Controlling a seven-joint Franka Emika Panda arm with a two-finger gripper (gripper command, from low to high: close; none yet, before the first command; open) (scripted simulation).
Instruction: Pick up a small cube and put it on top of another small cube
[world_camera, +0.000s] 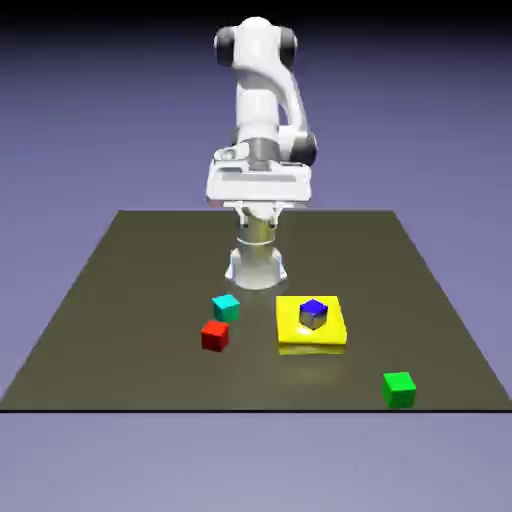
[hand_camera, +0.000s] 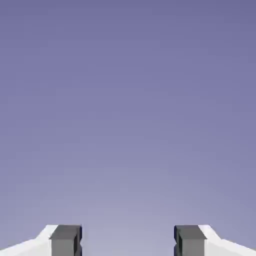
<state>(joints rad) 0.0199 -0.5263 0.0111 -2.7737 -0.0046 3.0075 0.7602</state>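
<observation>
Plainly, nothing has been grasped yet: the hand (hand_camera: 127, 240) shows its two grey fingertips (hand_camera: 65, 240) standing well apart with only empty blue-violet backdrop between them, so it is open and holds nothing. In the exterior view the arm (world_camera: 262, 110) is folded up high over its base at the far edge of the tabletop (world_camera: 90, 300), with the hand raised clear of everything below; that looks like a resting pose, chosen to leave the whole surface free. The green cube (world_camera: 399, 389) sits alone at the near edge, toward the exterior view's right, well apart from the other pieces, which should make it easy to come down on without nudging a neighbour. Around the middle lie a teal cube (world_camera: 226, 307) and, just nearer, a red cube (world_camera: 214, 335), close together and toward the exterior view's left. To their right a flat yellow block (world_camera: 335, 335) carries a blue cube (world_camera: 313, 314) on top. Judging by the task, the hand must reach toward the near right, close on the green cube, then carry it to one of the other small cubes; the tight teal-red pairing may leave little room for the fingertips there.
</observation>
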